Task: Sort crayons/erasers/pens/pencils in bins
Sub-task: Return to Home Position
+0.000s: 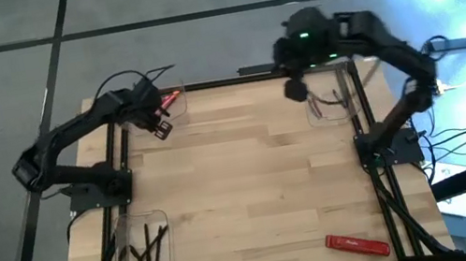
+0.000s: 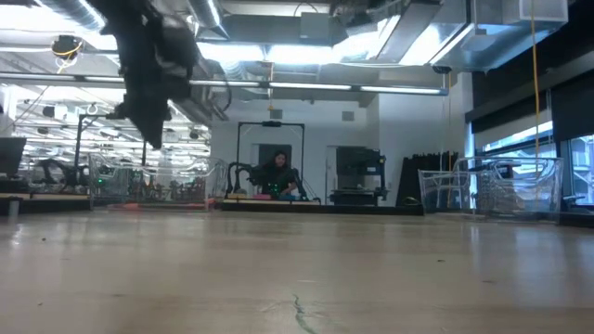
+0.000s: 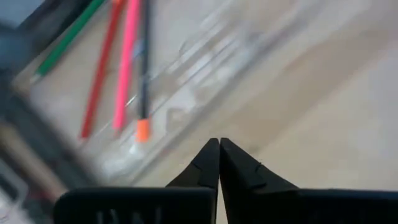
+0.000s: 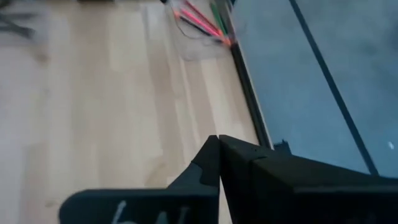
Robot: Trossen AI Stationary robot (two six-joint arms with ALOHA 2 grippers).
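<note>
Three clear, round-cornered rectangular plastic bins are set on the pale wooden table (image 1: 252, 184): a top-left bin (image 1: 179, 112), a top-right bin (image 1: 335, 113) and a bottom-left bin (image 1: 134, 221), as placed in the high view. Thin bright red-pink crayons (image 3: 127, 62) are held in the top-left bin beside a green stick (image 3: 68, 37) and a dark, orange-tipped one (image 3: 144, 74). Thin dark pencils (image 1: 149, 249) are heaped crosswise in the bottom-left bin. What lies in the top-right bin cannot be made out. A wide flat red bar (image 1: 357, 243) is left loose on the bare wood, well apart from every bin. The left gripper (image 3: 219, 148) is clenched on nothing, fingertips pressed together, and is poised just beside the top-left bin. The right gripper (image 4: 219, 144) is likewise closed and empty, and is held above the table near the top-right bin. The crayons are judged light and stiff but waxy and brittle, so a gentle pinch across the shaft at mid-length would be favoured. The pencils are expected to be light, rigid and prone to rolling, and the uppermost one is best taken at its middle. The bar is probably easiest gripped across its narrow width
</note>
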